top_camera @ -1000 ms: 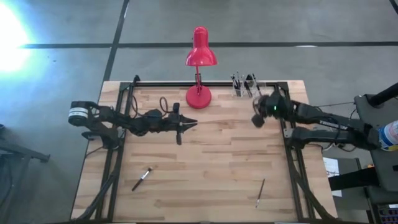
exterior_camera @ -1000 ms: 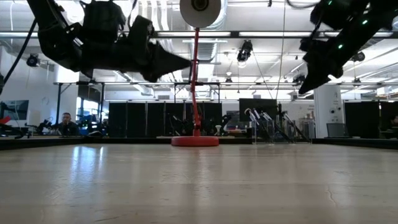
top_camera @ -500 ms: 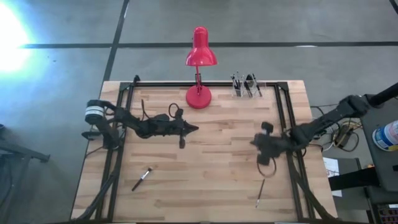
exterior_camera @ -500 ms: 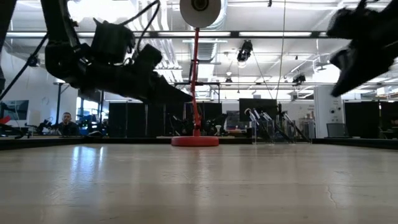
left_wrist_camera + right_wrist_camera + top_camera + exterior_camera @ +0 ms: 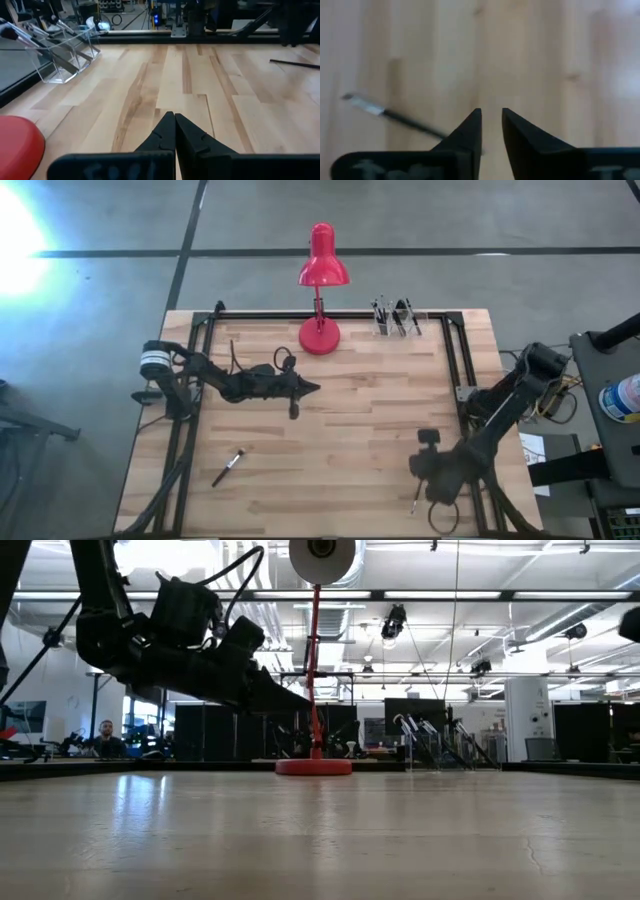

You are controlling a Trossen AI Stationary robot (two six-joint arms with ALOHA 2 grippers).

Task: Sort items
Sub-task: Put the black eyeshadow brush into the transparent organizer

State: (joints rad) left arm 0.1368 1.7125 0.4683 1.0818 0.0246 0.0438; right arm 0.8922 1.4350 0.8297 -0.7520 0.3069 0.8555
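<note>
Counter: pale butcher-block wood [image 5: 340, 430] with a dark metal frame along its edges, standing on a grey concrete floor [image 5: 480, 280] crossed by dark lines.
Room: in the low view, an open hall with ceiling pipes and strip lights; a person [image 5: 106, 737] sits far off at the left.
Landmark: red desk lamp [image 5: 321, 285], its round base on the counter's far edge, near the middle.
Brushes: thin sticks with silvery ferrules. One with a dark handle [image 5: 228, 467] lies loose on the counter, near side and left of the lamp. A second, slimmer one [image 5: 416, 496] lies near side and right of the lamp, partly under the right arm; the right wrist view shows its dark handle and silvery ferrule [image 5: 380, 111].
Holder: clear plastic bin [image 5: 397, 320] just right of the lamp base, at the far edge, with several brushes standing in it, tips up [image 5: 60, 26].
Left pincer [image 5: 310, 387]: above the counter, just nearer than the lamp base; tips pressed together, holding nothing.
Right pincer [image 5: 491, 120]: low over the slim brush, well right of the lamp toward the near edge; a narrow gap between its tips, nothing held.
</note>
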